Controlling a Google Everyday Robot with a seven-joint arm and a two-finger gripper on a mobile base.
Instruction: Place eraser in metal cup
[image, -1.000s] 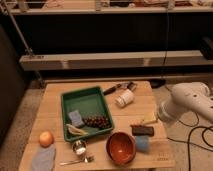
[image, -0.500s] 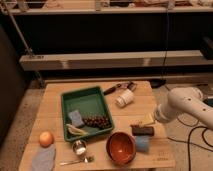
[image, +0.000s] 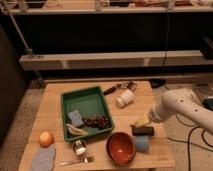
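eraser (image: 142, 130): flat on the table (image: 150, 97), right side, long axis running left-right, just right of the bowl (image: 109, 145).
metal cup (image: 79, 147): front left, well apart.
gripper (image: 145, 121): just above the eraser, mostly hidden by the arm; grip state can't tell.

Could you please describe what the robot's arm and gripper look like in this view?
The arm is glossy white, built of thick, rounded tubular segments with a bulbous joint, and enters from the right edge. The gripper at its tip, just above the small flat black rectangular eraser on the light wooden table, looks pale and compact. Small dark dots are visible on the arm, but no cables on it are discernible.
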